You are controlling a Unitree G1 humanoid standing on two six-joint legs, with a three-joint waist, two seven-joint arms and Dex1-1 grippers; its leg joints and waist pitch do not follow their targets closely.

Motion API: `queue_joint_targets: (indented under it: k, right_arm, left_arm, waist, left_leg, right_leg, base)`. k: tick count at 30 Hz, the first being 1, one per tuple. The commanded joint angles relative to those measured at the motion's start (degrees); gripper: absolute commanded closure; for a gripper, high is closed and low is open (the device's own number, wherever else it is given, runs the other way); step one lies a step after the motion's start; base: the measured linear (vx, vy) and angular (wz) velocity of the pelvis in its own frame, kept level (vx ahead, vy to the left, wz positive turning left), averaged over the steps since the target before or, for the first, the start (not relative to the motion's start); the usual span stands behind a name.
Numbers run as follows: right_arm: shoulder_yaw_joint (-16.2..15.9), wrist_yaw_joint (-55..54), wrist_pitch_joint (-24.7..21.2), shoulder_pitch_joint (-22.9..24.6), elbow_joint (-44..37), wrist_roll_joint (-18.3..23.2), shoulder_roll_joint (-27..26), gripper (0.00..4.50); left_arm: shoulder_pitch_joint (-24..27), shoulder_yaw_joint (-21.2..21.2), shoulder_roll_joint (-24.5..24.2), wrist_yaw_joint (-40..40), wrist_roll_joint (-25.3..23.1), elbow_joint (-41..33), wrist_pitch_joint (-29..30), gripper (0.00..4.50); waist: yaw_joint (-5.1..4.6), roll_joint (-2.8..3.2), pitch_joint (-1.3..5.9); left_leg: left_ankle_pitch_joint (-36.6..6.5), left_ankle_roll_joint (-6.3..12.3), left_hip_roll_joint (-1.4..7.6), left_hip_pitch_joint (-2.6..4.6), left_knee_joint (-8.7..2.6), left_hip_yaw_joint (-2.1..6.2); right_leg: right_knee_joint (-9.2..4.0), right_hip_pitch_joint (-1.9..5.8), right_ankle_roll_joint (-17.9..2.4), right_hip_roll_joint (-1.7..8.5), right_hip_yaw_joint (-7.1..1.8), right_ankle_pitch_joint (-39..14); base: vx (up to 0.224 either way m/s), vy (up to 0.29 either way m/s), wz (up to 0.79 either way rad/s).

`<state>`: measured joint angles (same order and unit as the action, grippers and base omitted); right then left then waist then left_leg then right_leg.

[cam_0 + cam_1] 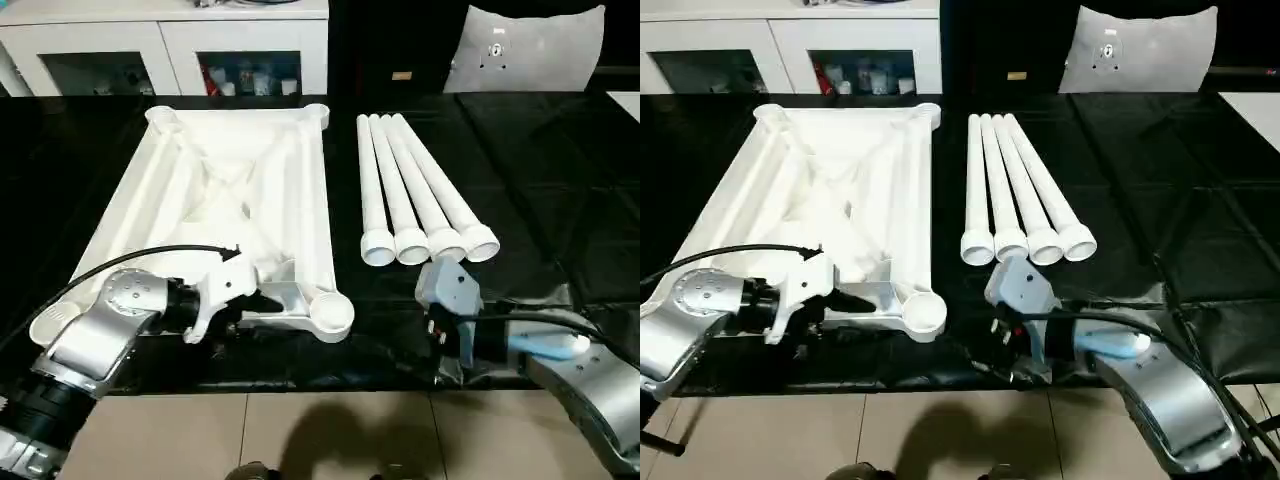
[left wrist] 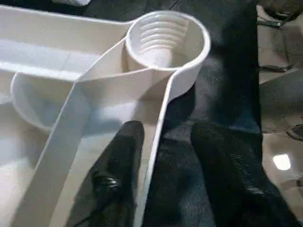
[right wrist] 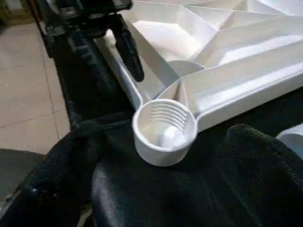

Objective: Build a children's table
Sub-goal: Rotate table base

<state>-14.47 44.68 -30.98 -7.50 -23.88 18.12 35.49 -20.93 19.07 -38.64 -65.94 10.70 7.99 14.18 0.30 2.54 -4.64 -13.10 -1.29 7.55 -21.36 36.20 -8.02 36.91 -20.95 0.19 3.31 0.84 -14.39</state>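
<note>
We saw a bare strip of dark worktop (image 1: 345, 190) between the tabletop (image 1: 240, 190) and the four legs (image 1: 420, 190), wide enough to pass. The left pincer (image 2: 163, 156) straddled the tabletop's near rim, blocking that corner.

The tabletop's (image 1: 240, 190) near edge was partly hidden behind the left gripper (image 1: 262, 302) and its silver forearm. The right gripper's (image 1: 1012, 345) fingertips were masked by its own grey housing. The cabinet (image 1: 165, 45) was cut off by the picture's top edge.
</note>
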Motion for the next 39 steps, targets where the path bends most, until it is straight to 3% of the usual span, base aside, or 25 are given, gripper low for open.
queue_joint_targets:
  k: [1,9,17,22,28,30,31,33,35,36,37,38,39]
  right_arm:
    - [-0.6,0.3,-0.6,-0.1,-1.0,-0.5,0.2,0.00]
    - [-0.8,0.2,-0.8,-0.3,-1.1,-0.7,0.1,0.00]
    - [-0.8,0.3,-0.9,-0.7,-1.0,-0.7,-0.2,0.00]
    - [-0.5,0.1,-1.0,-1.3,-0.8,-0.3,-0.8,0.00]
    - [-0.2,-0.1,-1.0,-1.7,-0.7,-0.2,-1.1,0.00]
    - [0.9,-1.7,-1.2,-2.5,0.1,-0.4,-2.2,0.00]
    - [2.5,-4.3,-1.0,-4.0,1.4,-0.6,-4.1,0.00]
    - [3.1,-5.3,-0.6,-4.8,2.0,-0.7,-5.1,0.00]
    - [3.9,-8.8,0.0,-7.0,3.6,-1.8,-7.8,0.00]
    - [4.3,-11.7,0.1,-9.0,5.1,-2.9,-9.9,0.00]
    - [5.2,-18.5,-4.2,-13.0,8.2,-4.7,-14.0,0.00]
    - [5.2,-18.5,-4.2,-13.0,8.2,-4.7,-14.0,0.00]
    - [5.6,-21.8,-8.7,-15.4,10.1,-5.6,-15.7,0.00]
  left_arm:
    - [-1.2,0.6,0.1,-0.1,-1.7,1.5,-2.1,2.77]
    - [-1.6,0.1,2.1,2.2,-3.7,5.3,-4.7,3.52]
    - [-2.0,-1.6,3.2,4.3,-4.2,7.6,-4.2,4.20]
    - [-2.8,-3.7,4.9,8.3,-4.5,9.8,-3.9,4.48]
    - [-3.4,-4.1,5.5,8.2,-4.5,10.3,-5.3,4.48]
    - [-3.3,-3.9,5.3,6.5,-4.0,9.4,-7.1,4.48]
    - [-3.0,-4.7,5.6,4.4,-1.2,7.1,-5.7,4.48]
    - [-2.8,-5.3,5.7,3.7,0.3,6.0,-4.7,4.06]
    - [-2.8,-6.2,5.8,3.6,1.4,4.8,-4.0,3.93]
    - [-2.9,-6.5,5.9,3.9,1.5,4.4,-4.2,3.85]
    - [-2.9,-7.6,6.1,4.9,2.1,3.4,-3.7,3.66]
    - [-2.9,-7.6,6.1,4.9,2.1,3.4,-3.7,3.66]
    - [-2.9,-8.3,6.2,5.6,2.5,2.8,-3.2,3.59]
  waist:
    - [0.18,0.26,3.19]
    - [0.27,0.22,3.46]
    - [0.25,0.00,3.25]
    - [-0.55,-0.23,3.42]
    - [-0.76,-0.30,3.49]
    - [-0.61,-0.23,3.52]
    - [-0.63,-0.24,3.55]
    - [-0.67,-0.21,3.70]
    - [-0.15,0.04,3.87]
    - [-0.16,-0.16,3.76]
    - [-0.21,-0.08,3.66]
    - [-0.33,-0.13,3.68]
    - [-0.22,-0.14,3.62]
  left_leg:
    - [-7.3,2.94,5.03,0.79,-5.26,1.56]
    - [-5.4,3.02,5.07,0.64,-5.11,1.42]
    - [-6.9,2.79,5.19,0.73,-5.28,1.34]
    - [-4.7,3.85,4.94,0.37,-4.97,1.29]
    - [-3.5,4.75,5.05,0.52,-4.94,1.19]
    - [-2.9,4.97,5.12,0.55,-4.98,1.19]
    - [-2.6,4.98,5.09,0.56,-5.00,1.17]
    - [-1.7,4.77,5.06,0.64,-4.93,1.13]
    - [0.3,4.92,5.11,0.81,-4.78,0.93]
    - [0.5,5.15,5.06,0.66,-4.78,0.85]
    - [0.6,4.69,4.83,0.70,-4.84,0.75]
    - [0.3,4.34,4.58,0.68,-4.85,0.73]
    - [-0.5,3.82,4.65,0.63,-4.94,0.78]
  right_leg:
    - [-4.27,2.24,-18.2,4.98,-2.58,1.6]
    - [-4.07,2.38,-18.3,5.11,-2.65,4.8]
    - [-4.33,2.17,-18.1,5.15,-2.70,1.4]
    - [-4.22,2.49,-18.4,5.17,-2.66,4.3]
    - [-4.26,2.40,-18.6,5.02,-2.64,5.3]
    - [-4.15,2.32,-18.6,5.05,-2.63,6.0]
    - [-4.10,2.28,-18.7,5.04,-2.61,6.3]
    - [-3.80,2.20,-19.3,5.01,-2.52,7.4]
    - [-3.51,2.02,-19.9,4.93,-2.45,10.4]
    - [-3.50,2.03,-19.9,4.88,-2.45,10.8]
    - [-3.46,1.75,-20.0,4.72,-2.37,9.8]
    - [-3.49,1.72,-20.0,4.66,-2.35,8.7]
    - [-3.62,1.91,-19.6,4.72,-2.38,7.4]
  base:
    - [0.000,0.000,0.00]
    - [0.000,0.000,0.00]
    - [0.000,0.000,0.00]
    - [0.000,0.000,0.00]
    - [0.000,0.000,0.00]
    - [0.000,0.000,0.00]
    - [0.000,0.000,0.00]
    - [0.000,0.000,0.00]
    - [0.000,0.000,0.00]
    - [0.000,0.000,0.00]
    - [0.000,0.000,0.00]
    - [0.000,0.000,0.00]
    - [0.000,0.000,0.00]
